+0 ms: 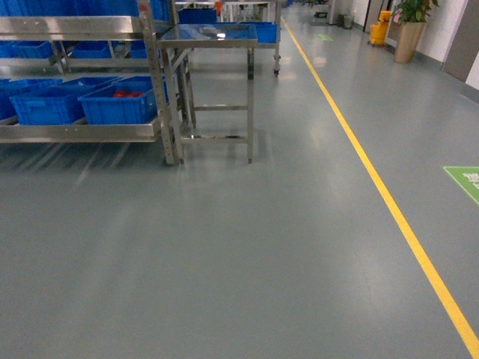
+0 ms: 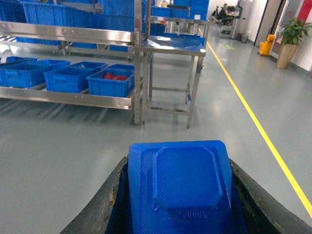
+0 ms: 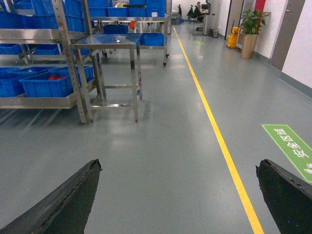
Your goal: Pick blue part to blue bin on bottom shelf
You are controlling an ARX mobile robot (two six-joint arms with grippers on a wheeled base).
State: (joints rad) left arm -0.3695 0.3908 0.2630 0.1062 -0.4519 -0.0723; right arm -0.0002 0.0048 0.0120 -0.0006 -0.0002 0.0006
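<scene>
In the left wrist view a blue part (image 2: 181,187), a flat moulded plastic piece with a raised octagonal face, fills the space between the black fingers (image 2: 105,202) of my left gripper (image 2: 179,195), which is shut on it. Ahead stands a steel rack whose bottom shelf (image 1: 82,132) carries several blue bins (image 1: 118,103); one bin (image 2: 111,82) has red items inside. My right gripper (image 3: 179,187) hangs open over bare floor, nothing between its fingers (image 3: 73,195). Neither gripper shows in the head view.
A steel table (image 1: 213,37) stands right of the rack, with nothing on top. A yellow floor line (image 1: 374,179) runs along the aisle, with a green floor sign (image 1: 468,179) right of it. A potted plant (image 1: 412,26) and yellow mop bucket (image 1: 380,30) stand far back right.
</scene>
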